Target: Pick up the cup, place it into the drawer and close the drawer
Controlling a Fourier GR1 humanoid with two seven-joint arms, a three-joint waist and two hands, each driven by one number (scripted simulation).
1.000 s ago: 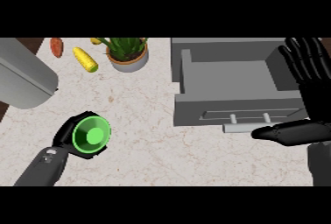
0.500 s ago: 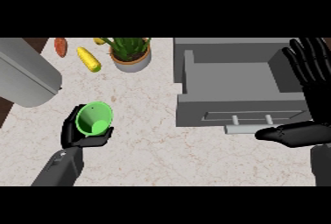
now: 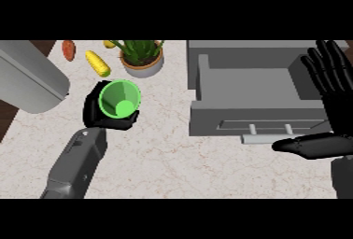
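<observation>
My left hand (image 3: 102,115) is curled round a green cup (image 3: 120,99), whose open mouth faces up toward the view. It holds the cup above the counter, left of the grey drawer (image 3: 257,121). The drawer stands pulled open, its inside bare, with a bar handle (image 3: 270,137) on its front. My right hand (image 3: 332,88) rests open at the right edge, fingers pointing up beside the drawer's right wall, thumb (image 3: 307,144) stretched left near the handle.
A potted plant (image 3: 141,57) stands at the back, close above the cup. A yellow corn cob (image 3: 97,63) and an orange vegetable (image 3: 68,49) lie left of it. A large grey cylinder (image 3: 27,79) fills the left side.
My left hand has carried the green cup up the counter and to the right, closer to the plant and the drawer. The right hand has hardly moved.
</observation>
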